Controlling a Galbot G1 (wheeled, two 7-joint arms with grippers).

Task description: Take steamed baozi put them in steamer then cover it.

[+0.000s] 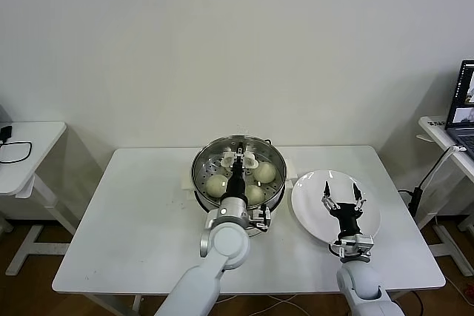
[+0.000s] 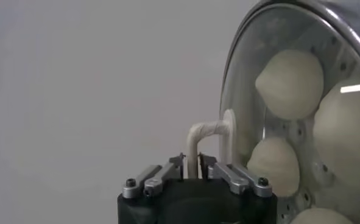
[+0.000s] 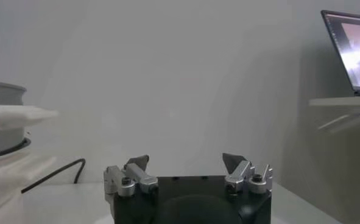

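The steamer (image 1: 198, 168) stands mid-table with the glass cover (image 1: 278, 159) lying on it. Through the glass I see four cream-white baozi (image 1: 216, 185) (image 1: 264, 172) (image 1: 254, 194). My left gripper (image 1: 238, 159) is at the cover's cream handle (image 1: 250, 160). In the left wrist view the handle (image 2: 210, 131) stands between the left gripper's (image 2: 192, 159) fingertips with a thin gap on each side, so the jaws are slightly open. Baozi (image 2: 289, 82) show behind the cover (image 2: 243, 79). My right gripper (image 1: 342, 196) (image 3: 186, 163) hovers wide open over the white plate (image 1: 311, 216), holding nothing.
The steamer's side (image 3: 3, 115) shows at the edge of the right wrist view. A laptop (image 1: 465, 101) (image 3: 350, 49) sits on a side table at the right. Another white side table (image 1: 29, 146) with a cable stands at the left. The wall runs close behind the table.
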